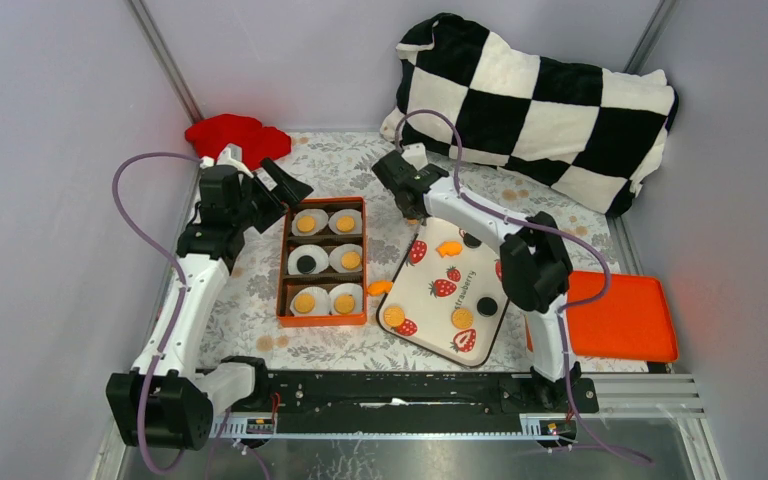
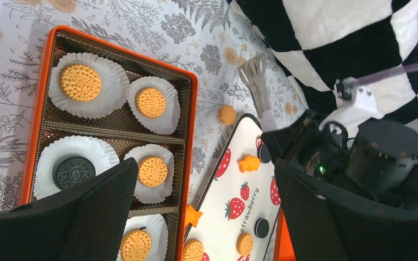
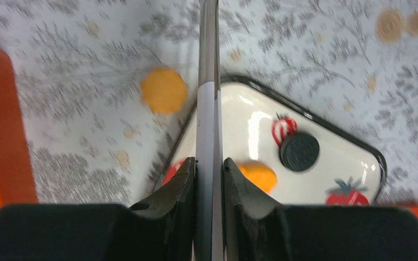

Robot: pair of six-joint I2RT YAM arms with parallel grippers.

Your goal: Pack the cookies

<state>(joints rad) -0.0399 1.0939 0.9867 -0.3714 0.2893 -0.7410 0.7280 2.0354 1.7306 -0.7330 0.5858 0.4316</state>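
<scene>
An orange box (image 1: 322,262) holds six white paper cups, five with golden cookies (image 1: 306,224) and one with a black cookie (image 1: 305,263). The strawberry-print tray (image 1: 430,300) carries golden cookies (image 1: 394,315), black cookies (image 1: 487,305) and a fish-shaped biscuit (image 1: 449,248). A fish-shaped biscuit (image 1: 379,287) lies between box and tray. My left gripper (image 1: 280,185) is open and empty over the box's far end (image 2: 204,179). My right gripper (image 1: 410,198) is shut on metal tongs (image 3: 208,81) at the tray's far corner (image 3: 209,163). A round golden cookie (image 3: 163,89) lies on the tablecloth beside the tongs' tip.
A black-and-white checkered cushion (image 1: 540,95) fills the back right. A red cloth (image 1: 235,135) lies at the back left. An orange lid (image 1: 620,315) lies right of the tray. Grey walls close in both sides.
</scene>
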